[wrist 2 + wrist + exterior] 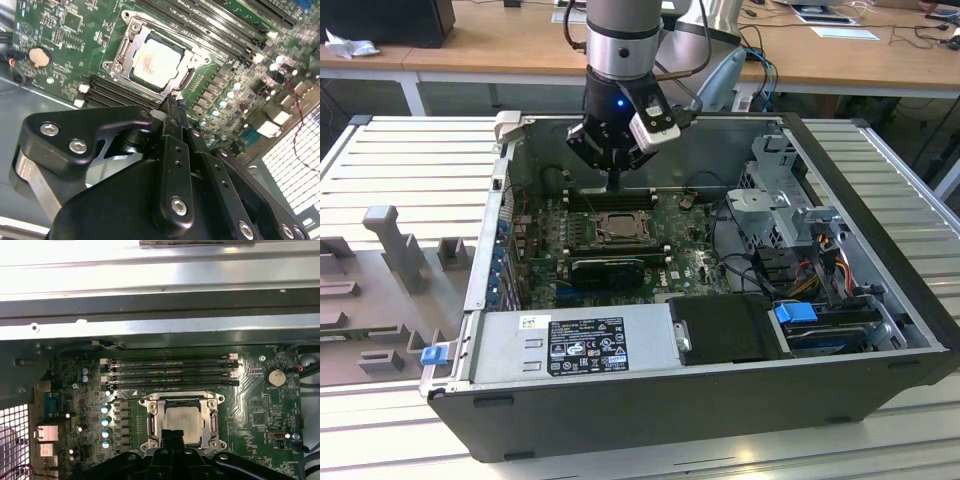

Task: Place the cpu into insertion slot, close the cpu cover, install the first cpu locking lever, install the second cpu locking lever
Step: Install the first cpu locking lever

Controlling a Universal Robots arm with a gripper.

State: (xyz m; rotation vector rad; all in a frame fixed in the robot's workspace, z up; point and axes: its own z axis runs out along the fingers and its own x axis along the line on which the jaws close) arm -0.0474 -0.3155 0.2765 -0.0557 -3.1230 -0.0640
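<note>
Cpu [156,62] lies flat in the insertion slot [123,47], silver top up. The slot is mid-board inside the open case [880,300], just near of the long black memory slots [610,197] and far of the power supply [575,340].

The cpu cover [144,36] looks folded down: its metal frame rims the chip on all sides in both wrist views.

Step in hand, by my reading: the locking levers, with placing and cover closing done. I cannot tell whether either thin wire lever is already latched.

Gripper [172,102] hangs over the socket, apart from it. Each wrist view sets its tip against a different edge of the frame, which suits a tip raised above the middle. The fingers are pressed together into one narrow point, with nothing between them.

Lever work likely calls for a low, accurate approach to the wire handle beside the frame, then a firm push down and under its catch without scraping the board.
</note>
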